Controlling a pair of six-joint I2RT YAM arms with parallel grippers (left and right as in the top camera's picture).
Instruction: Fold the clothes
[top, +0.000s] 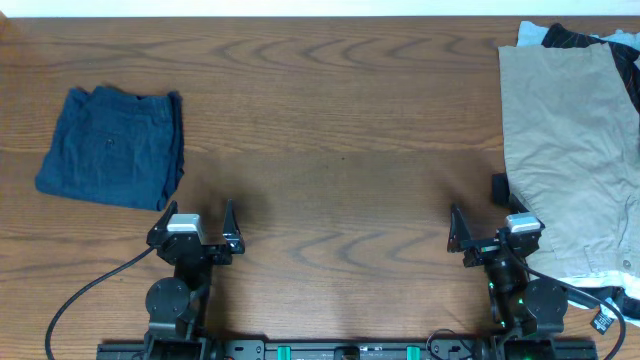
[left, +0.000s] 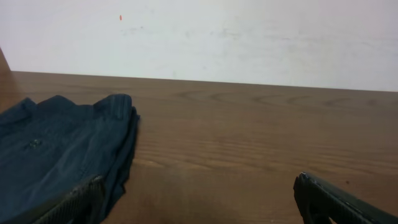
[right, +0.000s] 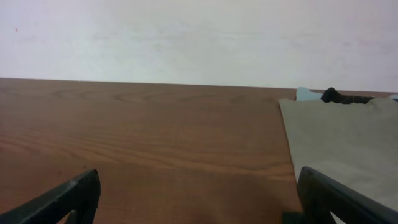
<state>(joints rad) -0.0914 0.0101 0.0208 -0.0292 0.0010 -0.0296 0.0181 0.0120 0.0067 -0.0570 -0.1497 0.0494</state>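
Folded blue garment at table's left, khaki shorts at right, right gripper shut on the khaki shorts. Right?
One error: the right gripper is open and holds nothing. The right wrist view shows its fingers wide apart at the edge of the khaki shorts. The folded blue garment at left and shorts at right stand.
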